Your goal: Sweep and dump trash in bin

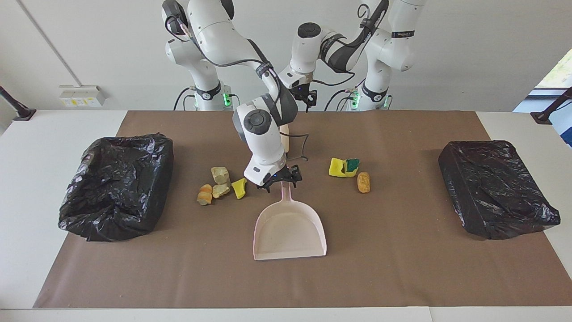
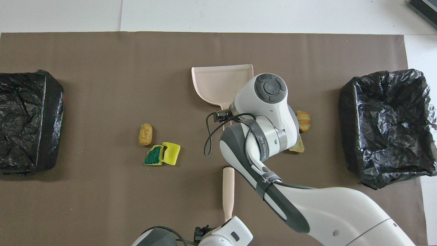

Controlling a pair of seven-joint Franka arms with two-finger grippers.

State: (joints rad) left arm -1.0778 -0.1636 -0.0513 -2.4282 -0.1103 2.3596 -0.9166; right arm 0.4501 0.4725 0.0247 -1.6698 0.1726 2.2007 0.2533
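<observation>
The pale pink dustpan (image 1: 289, 230) lies mid-table with its handle pointing toward the robots. My right gripper (image 1: 280, 179) is down at the handle's end, open, with a finger on each side of it. One pile of trash lies beside it toward the right arm's end: tan chunks (image 1: 219, 174), an orange-brown chunk (image 1: 205, 194) and a yellow sponge piece (image 1: 239, 188). A yellow sponge (image 2: 171, 153), a green-topped sponge (image 2: 153, 156) and a brown chunk (image 2: 145, 134) lie toward the left arm's end. My left gripper (image 1: 308, 96) hangs open and empty over the table's edge by the robots.
A black-bagged bin (image 1: 118, 188) stands at the right arm's end and another (image 1: 496, 188) at the left arm's end. A cream brush handle (image 2: 228, 191) lies nearer to the robots than the dustpan. A brown mat (image 1: 402, 268) covers the table.
</observation>
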